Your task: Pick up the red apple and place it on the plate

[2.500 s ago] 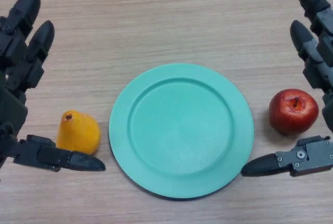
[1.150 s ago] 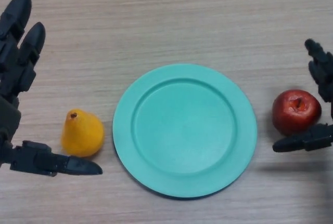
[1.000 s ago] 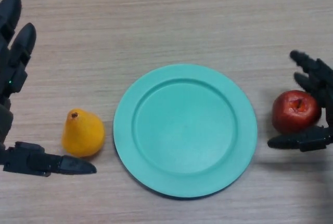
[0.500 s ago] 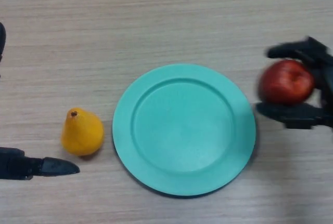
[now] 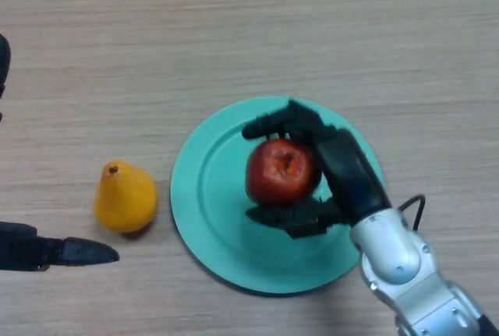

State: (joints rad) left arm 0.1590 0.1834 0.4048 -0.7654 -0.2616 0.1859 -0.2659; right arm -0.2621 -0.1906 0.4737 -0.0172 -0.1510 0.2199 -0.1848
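Apple (image 5: 281,171) clasped in right hand (image 5: 337,166) over middle of plate (image 5: 204,219); placing step. Next: lower gently, uncurl fingers, withdraw.

The right hand (image 5: 343,168) grips the red apple (image 5: 281,171) over the green plate (image 5: 210,227); a yellow pear (image 5: 125,197) lies left.
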